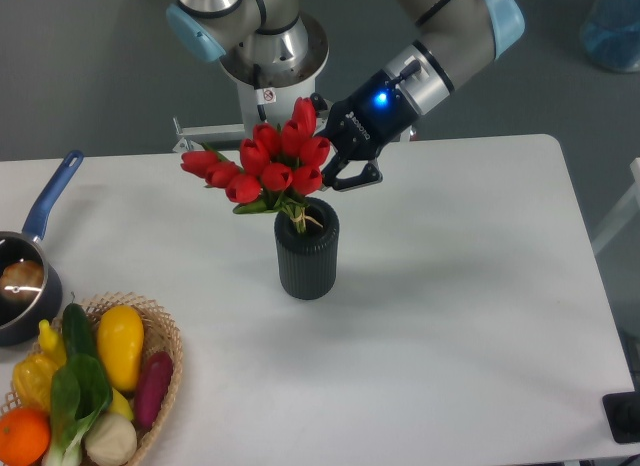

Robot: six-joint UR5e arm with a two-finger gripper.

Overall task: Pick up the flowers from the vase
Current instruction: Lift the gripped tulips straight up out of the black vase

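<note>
The flowers (262, 170), a bunch of red tulip buds with green leaves, hang tilted to the left above the vase (307, 251). Their green stems still reach into its round mouth. The vase is a dark grey ribbed cylinder standing upright on the white table. My gripper (335, 158) comes in from the upper right and is shut on the flowers at the right side of the bunch. The black fingers are partly hidden behind the buds.
A dark pot with a blue handle (35, 256) sits at the left table edge. A wicker basket (165, 338) of vegetables and fruit stands at the front left. The robot base (265, 56) rises behind the table.
</note>
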